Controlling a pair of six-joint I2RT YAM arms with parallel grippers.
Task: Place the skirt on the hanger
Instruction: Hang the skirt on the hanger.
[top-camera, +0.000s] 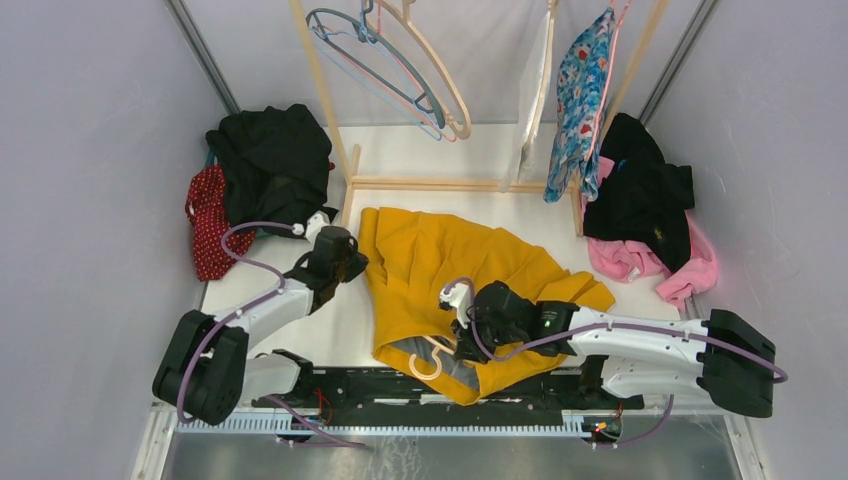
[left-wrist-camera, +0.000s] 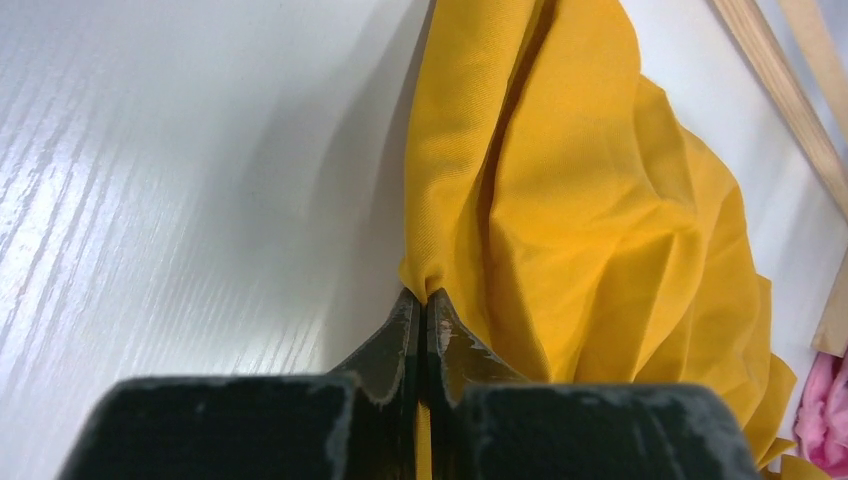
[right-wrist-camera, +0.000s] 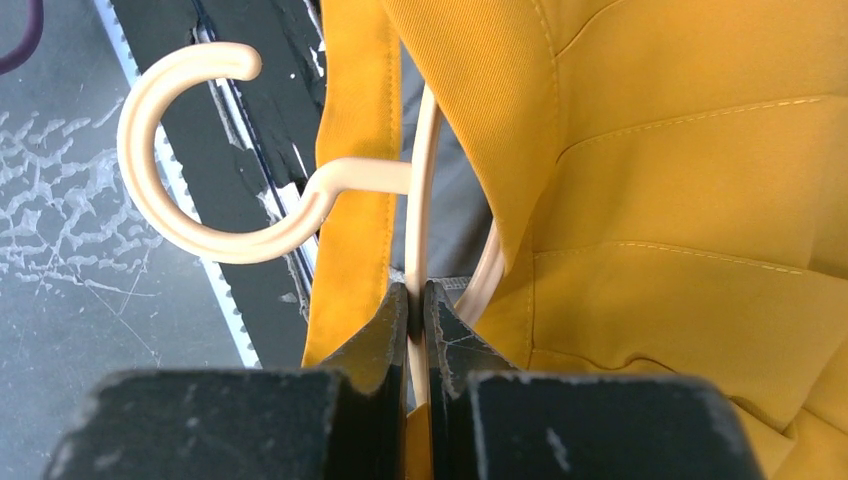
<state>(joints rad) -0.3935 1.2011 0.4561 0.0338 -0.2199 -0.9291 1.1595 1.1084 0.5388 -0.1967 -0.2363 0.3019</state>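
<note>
- Far left: a black garment pile (top-camera: 268, 160) and a red dotted cloth (top-camera: 205, 225) lie on the white table (left-wrist-camera: 150, 200), apart from the work.
- Left gripper (left-wrist-camera: 427, 298): its jaws are pinched together on the left edge of the yellow skirt (left-wrist-camera: 580, 200), with the fabric bunched at the tips.
- Centre: the skirt lies spread on the table, waistband toward the near edge. The cream hanger (right-wrist-camera: 190, 150) sits partly inside the waistband, its hook poking out.
- Right gripper (right-wrist-camera: 420, 298): it is clamped on the hanger's thin bar beside the hook's neck.
- Step judged in hand: seating the skirt on the hanger, roughly midway.
- Next move calls for the right arm to steady the hanger while the left draws fabric along it. The thin pinch may slip.
</note>
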